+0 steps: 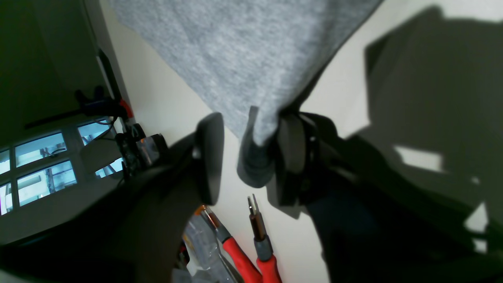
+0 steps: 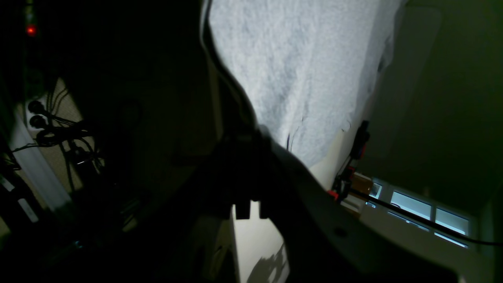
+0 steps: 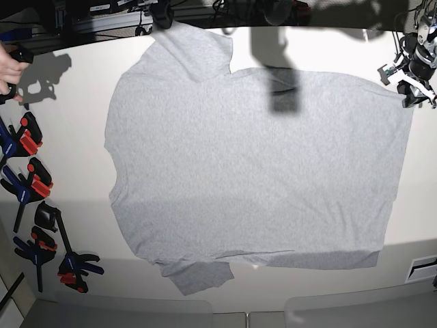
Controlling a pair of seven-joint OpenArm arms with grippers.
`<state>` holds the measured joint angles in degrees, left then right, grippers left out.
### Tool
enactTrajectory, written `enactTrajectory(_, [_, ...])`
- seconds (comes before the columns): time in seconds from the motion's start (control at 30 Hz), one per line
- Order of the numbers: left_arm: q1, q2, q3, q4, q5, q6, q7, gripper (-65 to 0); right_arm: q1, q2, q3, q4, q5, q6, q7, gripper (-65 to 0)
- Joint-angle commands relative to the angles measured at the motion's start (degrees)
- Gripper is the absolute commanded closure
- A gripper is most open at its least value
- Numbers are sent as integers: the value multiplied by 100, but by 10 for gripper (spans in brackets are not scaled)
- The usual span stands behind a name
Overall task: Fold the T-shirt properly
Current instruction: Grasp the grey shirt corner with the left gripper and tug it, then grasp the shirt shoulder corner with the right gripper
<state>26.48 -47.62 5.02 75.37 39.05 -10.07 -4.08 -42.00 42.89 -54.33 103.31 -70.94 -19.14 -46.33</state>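
The light grey T-shirt [image 3: 252,164] lies spread flat on the white table [image 3: 68,123], plain side up. My left gripper [image 3: 413,85] is at its far right corner. In the left wrist view the left gripper [image 1: 249,157] is open, with the T-shirt [image 1: 243,51] corner hanging between the fingers [image 1: 210,157] against the right one, and a gap on the left. My right gripper [image 3: 162,15] is at the far left sleeve, which rises toward it. In the right wrist view the T-shirt [image 2: 298,70] narrows into the dark, shut right gripper [image 2: 251,149].
Several red, blue and black clamps [image 3: 31,184] lie along the table's left edge, more near the front left [image 3: 68,263]. A person's hand [image 3: 8,68] shows at the far left. Red-handled tools [image 1: 255,251] lie just below the left gripper.
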Motion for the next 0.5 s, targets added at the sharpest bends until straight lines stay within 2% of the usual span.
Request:
enactTrajectory(0.0, [129,4,76,-77,35,-577,107,-214,-94,59,-22,94,-114,-107,13,0])
enactTrajectory(0.1, [179,-31,76,-77,37,-575,240,-180,-188,61,-22,94,-116,-107,-2,0])
enactTrajectory(0.2, [225,-35,76,-72,26,-579,63,-95,-251,59,-22,94,-114,-109,13,0])
enactTrajectory(0.3, [223,-35,76,-66,-251,-577,-317,0,-264,59,-22,94,-116,-109,24,0])
enactTrajectory(0.47, [225,-37,70,138,-376,-577,-348,0,-264,59,-22,94,-114,-105,22,0])
